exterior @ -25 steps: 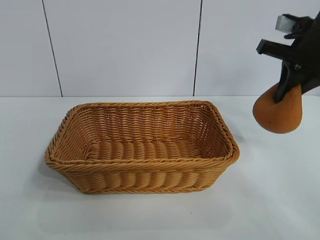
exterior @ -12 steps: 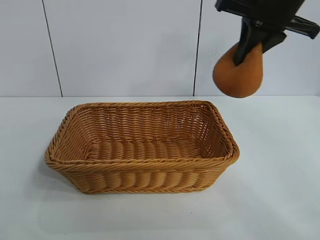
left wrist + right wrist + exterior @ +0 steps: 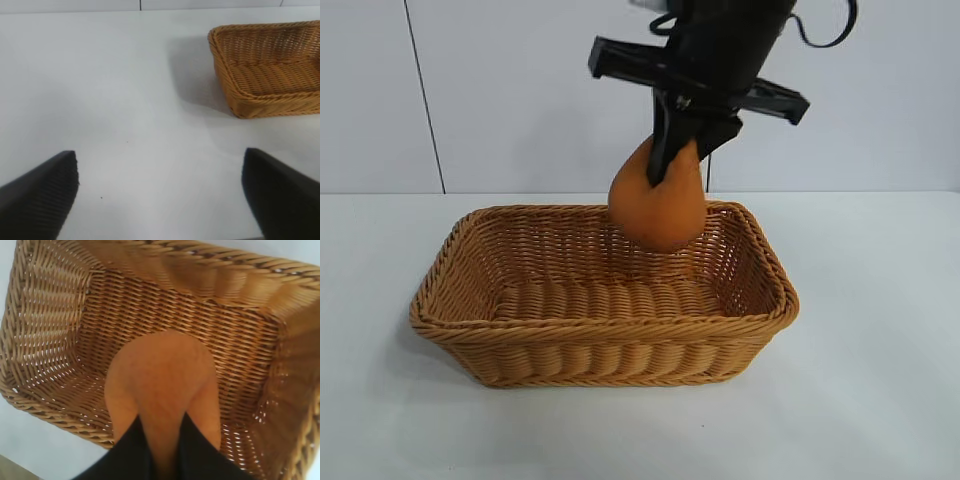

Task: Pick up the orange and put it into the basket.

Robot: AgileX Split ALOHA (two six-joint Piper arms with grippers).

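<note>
While the right gripper (image 3: 672,160) is hanging over the basket (image 3: 520,335), its fingers are pinching the orange (image 3: 658,205) by the top bump, clamped tight on it. Fruit is dangling below the jaws, clear of the wicker, not touching the rim or the floor in the exterior view. Measured from the basket's centre in that view, the orange is sitting at about 1 o'clock, above the back-right part of the interior, with its lower edge overlapping the far rim line.

Right wrist view is looking straight down past the two dark fingers (image 3: 132,450): the orange (image 3: 160,380) is squeezed between them and the basket floor (image 3: 150,310) is filling the frame underneath, so the fruit is hanging inside the basket's outline.

Left gripper (image 3: 160,200) is sitting parked off to the side over the white table (image 3: 125,100), fingers spread wide, holding nothing. In its wrist view one end of the basket (image 3: 265,95) is showing at about 2 o'clock, well apart from both fingertips.

Basket is resting flat on the table (image 3: 880,380), upright.
</note>
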